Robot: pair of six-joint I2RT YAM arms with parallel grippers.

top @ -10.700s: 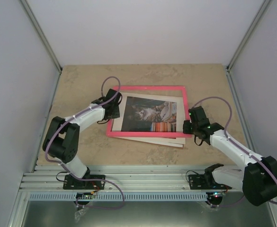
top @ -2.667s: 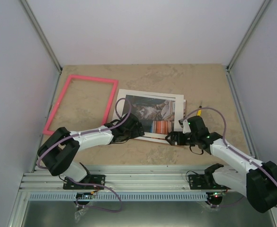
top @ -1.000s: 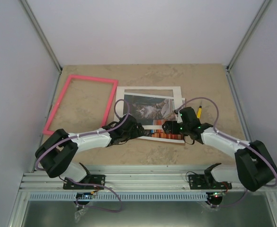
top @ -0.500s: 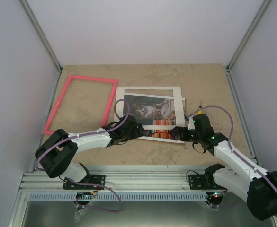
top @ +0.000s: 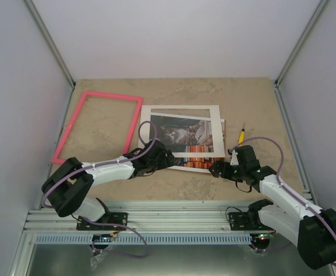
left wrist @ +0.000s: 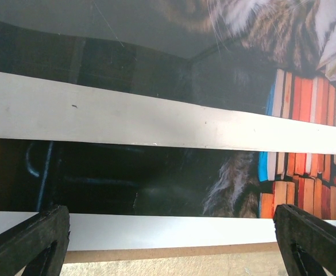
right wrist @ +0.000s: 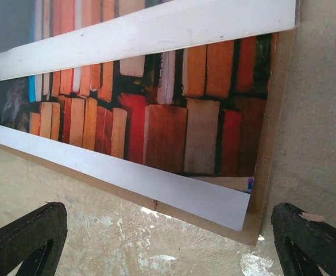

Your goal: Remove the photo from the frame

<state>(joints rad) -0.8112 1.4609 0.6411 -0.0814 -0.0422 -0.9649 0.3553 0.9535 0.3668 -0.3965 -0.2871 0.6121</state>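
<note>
My left pincer (left wrist: 169, 244) hangs released, fingers spread wide, low over the near edge of the photo (top: 182, 133). I judge it sits there to pin the loose sheets so they cannot slide. My right pincer (right wrist: 168, 241) is released too, gripping nothing. It sits just short of the stack's near right corner, where a strip of brown fibreboard (right wrist: 273, 115) pokes out beneath the print, a handy lip to catch. The frame (top: 113, 95) lies flat and hollow well off to the left of my left pincer and farther out, touching nothing else. By my reckoning the photo is out of it. A white mat with a cut-out window lies askew on top of the picture. Just beyond my right pincer rests a small yellow stick (top: 242, 135). Everything sits on a mottled beige table (top: 254, 98), boxed in by plain pale walls (top: 173, 34), with metal rails (top: 173, 215) back behind my wrists.
</note>
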